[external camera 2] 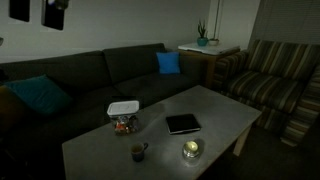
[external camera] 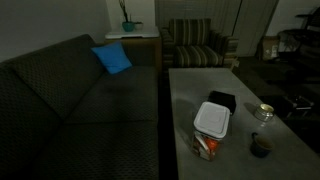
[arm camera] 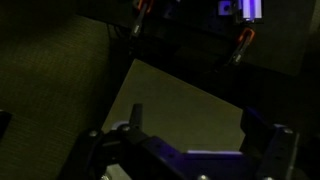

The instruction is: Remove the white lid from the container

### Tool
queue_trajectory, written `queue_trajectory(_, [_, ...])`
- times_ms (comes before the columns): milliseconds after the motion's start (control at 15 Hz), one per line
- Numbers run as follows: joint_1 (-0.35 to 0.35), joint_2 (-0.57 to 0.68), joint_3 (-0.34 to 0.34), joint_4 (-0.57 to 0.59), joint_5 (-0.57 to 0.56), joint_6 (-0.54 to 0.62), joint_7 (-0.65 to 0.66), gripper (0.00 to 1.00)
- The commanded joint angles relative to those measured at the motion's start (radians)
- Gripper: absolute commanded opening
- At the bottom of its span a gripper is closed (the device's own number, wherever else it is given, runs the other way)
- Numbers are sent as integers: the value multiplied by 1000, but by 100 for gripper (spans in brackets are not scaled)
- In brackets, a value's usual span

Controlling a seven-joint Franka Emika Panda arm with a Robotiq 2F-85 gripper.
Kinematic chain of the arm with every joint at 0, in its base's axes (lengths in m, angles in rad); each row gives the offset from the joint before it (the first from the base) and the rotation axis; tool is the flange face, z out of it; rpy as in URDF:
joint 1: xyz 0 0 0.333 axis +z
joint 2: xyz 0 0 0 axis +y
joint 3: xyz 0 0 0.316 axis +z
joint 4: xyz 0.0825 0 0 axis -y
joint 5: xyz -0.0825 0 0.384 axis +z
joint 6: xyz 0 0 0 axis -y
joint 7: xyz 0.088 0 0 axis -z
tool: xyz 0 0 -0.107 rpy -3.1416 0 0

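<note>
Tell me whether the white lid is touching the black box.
Apart. In an exterior view the white lid sits on the container, and a stretch of bare table lies between it and the black box.

Nothing readable is showing anywhere: room too dim, no text, labels, brands or numbers legible on the white lid (external camera: 212, 118) or container (external camera: 207, 146).

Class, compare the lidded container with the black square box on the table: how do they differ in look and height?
Colour: the container is see-through, showing orange-red contents under its white lid; the black box is dark and opaque. Height: the container stands taller; the black box looks lower and flatter. Shared: both are squarish and sit on the grey table.
</note>
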Motion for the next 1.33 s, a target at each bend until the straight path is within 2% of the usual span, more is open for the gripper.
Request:
queue_trajectory(0, [-13, 0, 5, 4, 2, -2, -2, 100])
queue_trajectory(133, [-16, -1, 3, 6, 2, -2, -3, 100])
queue_trajectory(400, [8, 32, 39, -15, 19, 82, 69, 100])
queue_trajectory(667, [84, 119, 126, -43, 67, 167, 99, 100])
queue_trajectory(933, [171, 266, 225, -24, 73, 227, 23, 100])
queue_trajectory(1000, [143, 188, 208, -44, 66, 199, 68, 100])
queue_trajectory(1133, [169, 245, 241, -39, 66, 218, 65, 100])
queue_trajectory(1267, [171, 265, 242, -31, 66, 220, 56, 100])
